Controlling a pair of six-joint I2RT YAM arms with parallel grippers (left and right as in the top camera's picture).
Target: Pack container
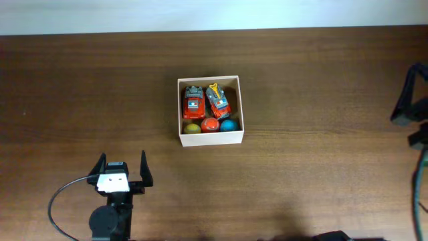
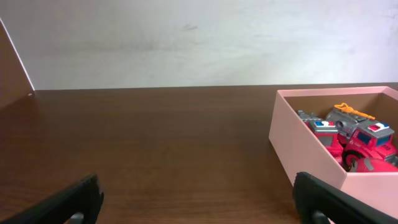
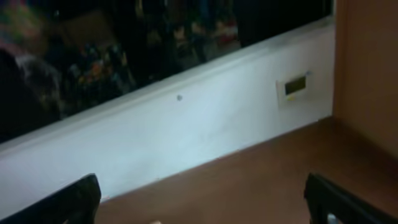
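The container (image 1: 209,138), a square cream-white box, sits at the table's middle. Inside lie two red toy trucks (image 1: 194,102) (image 1: 217,100) and, along the front wall, a yellow ball (image 1: 192,128), a red ball (image 1: 210,124) and a blue ball (image 1: 229,124). My left gripper (image 1: 122,165) stands open near the front left, well clear of the box, nothing between its fingers. In the left wrist view the container (image 2: 305,155) is at the right with the trucks (image 2: 360,140) showing. My right gripper (image 1: 408,100) is at the far right edge, open and empty.
The brown wooden table (image 1: 321,167) ends at a white wall (image 1: 214,13) along the back. The left arm's cable (image 1: 57,201) loops at the front left. The right wrist view faces a white baseboard (image 3: 186,130) and a dark window.
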